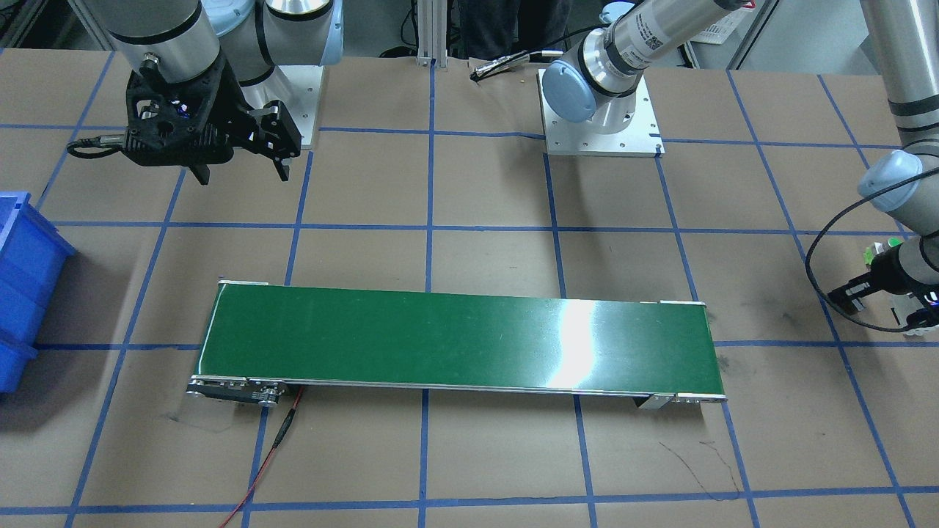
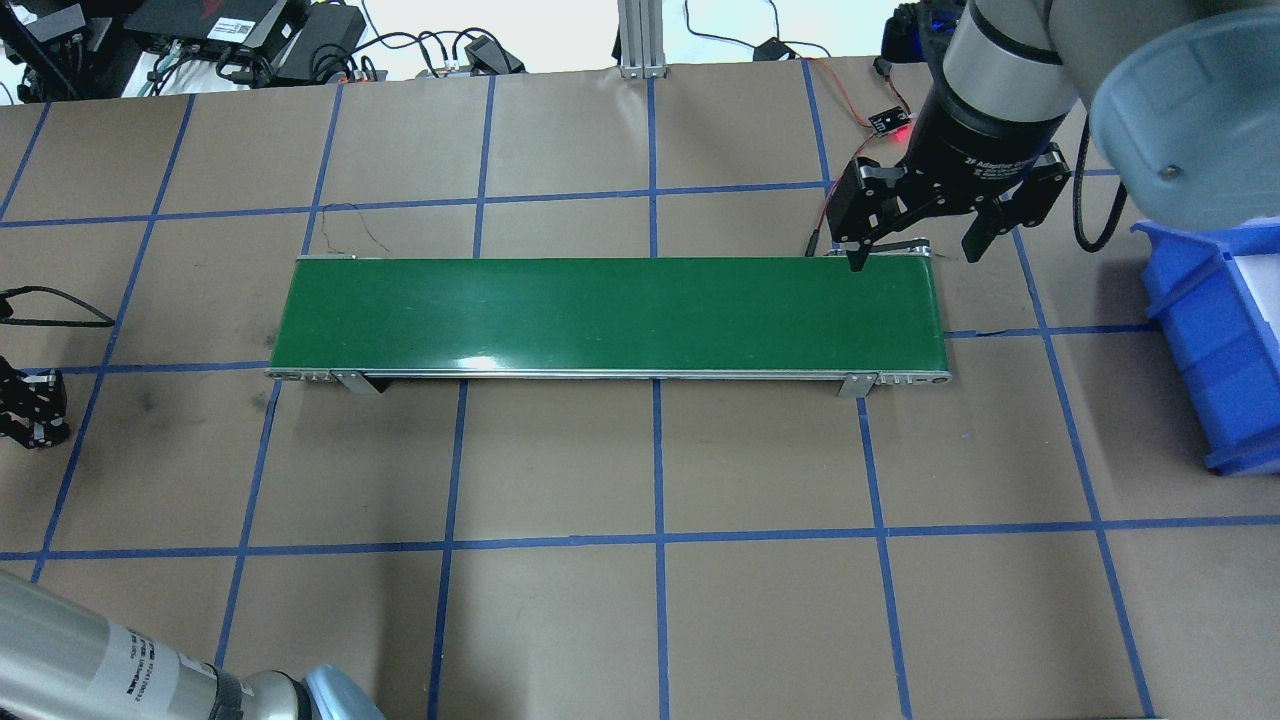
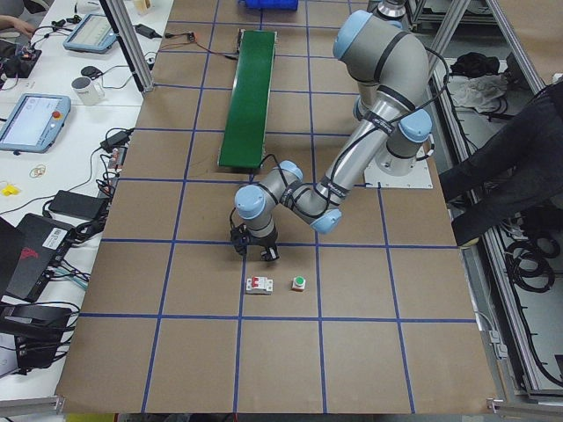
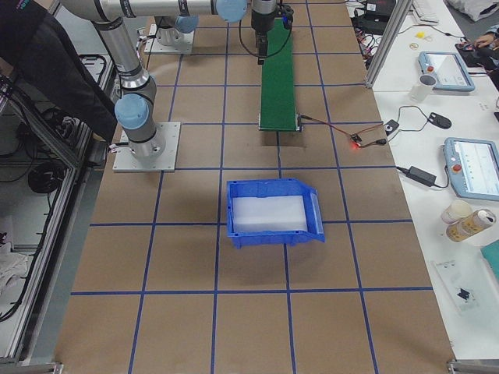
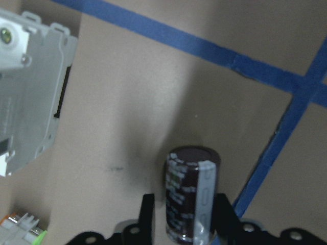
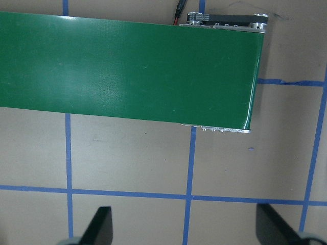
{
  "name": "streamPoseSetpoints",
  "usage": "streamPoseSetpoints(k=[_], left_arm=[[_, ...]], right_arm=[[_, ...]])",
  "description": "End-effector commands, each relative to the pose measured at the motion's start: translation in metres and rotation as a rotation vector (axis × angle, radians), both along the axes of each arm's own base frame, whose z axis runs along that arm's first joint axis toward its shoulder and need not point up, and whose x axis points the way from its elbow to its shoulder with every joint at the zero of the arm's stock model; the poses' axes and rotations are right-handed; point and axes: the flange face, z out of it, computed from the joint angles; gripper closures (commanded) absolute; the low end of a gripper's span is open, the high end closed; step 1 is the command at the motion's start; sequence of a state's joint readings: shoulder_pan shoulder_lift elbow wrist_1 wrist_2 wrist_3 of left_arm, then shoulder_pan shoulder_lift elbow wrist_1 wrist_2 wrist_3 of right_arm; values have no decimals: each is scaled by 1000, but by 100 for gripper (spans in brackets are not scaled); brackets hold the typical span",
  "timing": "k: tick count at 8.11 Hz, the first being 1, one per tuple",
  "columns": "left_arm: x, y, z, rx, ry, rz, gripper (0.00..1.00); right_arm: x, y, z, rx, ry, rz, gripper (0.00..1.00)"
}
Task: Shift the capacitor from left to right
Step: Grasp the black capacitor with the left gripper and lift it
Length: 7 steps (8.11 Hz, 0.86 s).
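Left hand clamped on dark brown cylindrical capacitor, white boxy breaker nearby; right hand spread apart over green conveyor belt.

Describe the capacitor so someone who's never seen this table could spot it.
Go to the table end beyond the green conveyor belt, where the left gripper hangs low. Between its fingers sits the capacitor: a dark brown cylinder with a pale stripe, unlike the white boxy breaker beside it.
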State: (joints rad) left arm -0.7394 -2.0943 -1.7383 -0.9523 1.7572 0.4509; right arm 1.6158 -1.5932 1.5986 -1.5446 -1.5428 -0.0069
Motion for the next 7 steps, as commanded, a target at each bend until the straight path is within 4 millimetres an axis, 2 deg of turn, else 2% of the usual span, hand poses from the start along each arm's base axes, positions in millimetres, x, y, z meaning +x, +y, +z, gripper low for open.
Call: streamPoseSetpoints(k=[1,2,3,4,5,6,7], left_arm=[[-6,-2,31,-31,-30,-14,100],[-21,-8,62,-92,-24,-70,100],[-58,-22,98,-149,7,-158,100],[-112,-42,127,-174,-6,-289,100],[-180,-62,145,-184,-7,-342,100],[-241,-75,155,-195,-3,-402,100],[-290,-86,147,-193,27,-481,100]], right_arm=[[0,-1,0,-1,0,0,0],[0,0,-1,1,-1,-1,0],[0,0,0,1,-1,-1,0],[0,0,-1,2,1,-1,0],[0,1,-1,4,1,-1,0],[1,0,-1,5,-1,-1,0],[1,0,-2,7,-1,0,0]])
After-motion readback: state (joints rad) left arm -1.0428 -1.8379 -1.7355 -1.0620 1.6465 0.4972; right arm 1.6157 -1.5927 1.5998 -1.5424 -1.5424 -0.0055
